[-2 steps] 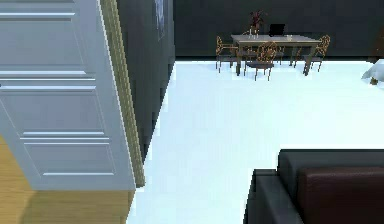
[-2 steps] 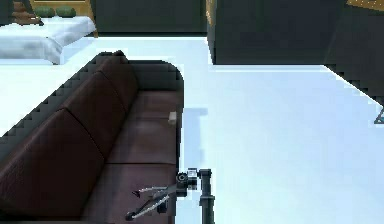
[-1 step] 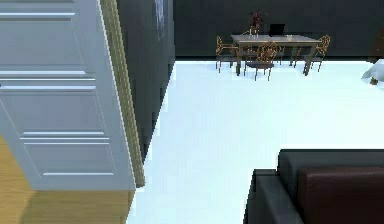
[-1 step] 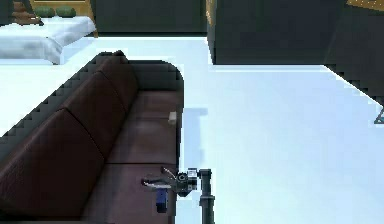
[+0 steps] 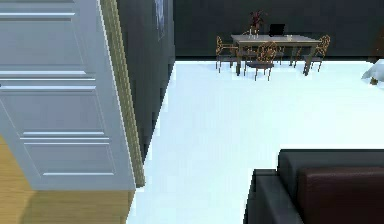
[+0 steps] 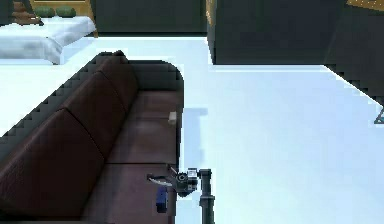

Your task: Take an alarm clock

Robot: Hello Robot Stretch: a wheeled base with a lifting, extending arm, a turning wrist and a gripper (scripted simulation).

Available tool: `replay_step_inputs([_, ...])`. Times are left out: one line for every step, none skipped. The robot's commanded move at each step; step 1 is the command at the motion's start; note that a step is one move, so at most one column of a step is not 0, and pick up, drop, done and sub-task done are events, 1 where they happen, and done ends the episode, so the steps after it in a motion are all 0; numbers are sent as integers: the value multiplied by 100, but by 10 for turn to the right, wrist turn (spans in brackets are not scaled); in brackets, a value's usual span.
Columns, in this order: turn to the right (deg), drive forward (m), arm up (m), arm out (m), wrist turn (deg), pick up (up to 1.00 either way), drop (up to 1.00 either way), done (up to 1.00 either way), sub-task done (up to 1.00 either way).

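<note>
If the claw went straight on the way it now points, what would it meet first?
Likely the dark sofa, at its backrest: the claw points toward the picture's left across its seat, though depth is unclear.

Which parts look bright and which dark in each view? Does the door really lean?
Forward view: pale floor bright, far wall behind the table dark; the door leans only in the picture. Arm side view: bright floor, dark sofa casting a grey shadow.

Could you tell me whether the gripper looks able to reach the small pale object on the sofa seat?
Probably yes: the gripper sits at the sofa seat, and only bare cushion lies between it and the small pale object.
</note>
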Motion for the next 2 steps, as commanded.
replay_step_inputs([0,0,-30,0,0,0,0,0,0])
replay_step_inputs([0,0,0,0,0,100,0,0,0])
